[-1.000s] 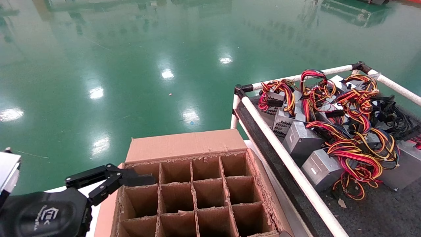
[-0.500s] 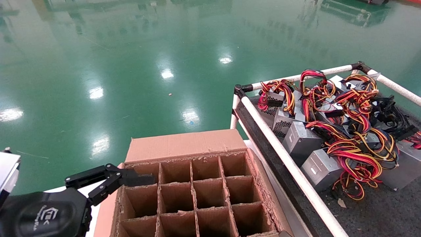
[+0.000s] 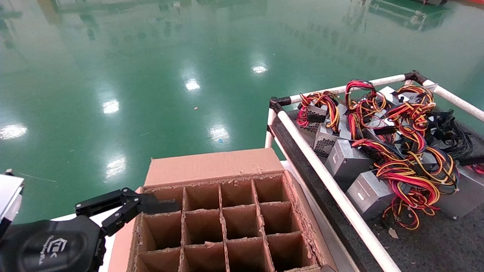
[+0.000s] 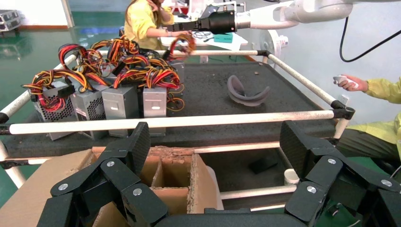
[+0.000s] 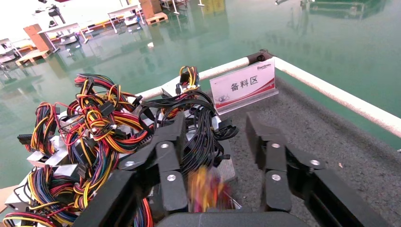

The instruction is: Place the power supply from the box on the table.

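The box (image 3: 227, 223) stands at the bottom centre of the head view, and every cell I can see is empty. My left gripper (image 3: 151, 207) hovers open at the box's left far corner (image 4: 177, 168), holding nothing. Several power supplies (image 3: 346, 162) with red, yellow and black wires lie piled on the table (image 3: 435, 241) to the right. My right gripper (image 5: 217, 137) is open above the pile. A blurred red-yellow wire bundle (image 5: 203, 189) shows between its fingers, which do not close on it. Below it lies a black-wired power supply (image 5: 222, 161).
White pipe rails (image 3: 325, 177) edge the table beside the box. A white and red sign (image 5: 243, 87) stands at the table's corner. A dark curved object (image 4: 247, 94) lies on the felt. People in yellow (image 4: 144, 21) are beyond the table. Green floor (image 3: 151, 75) lies past the box.
Wires at the far right edge of the pile have shifted a little. The left gripper and the box have not moved.
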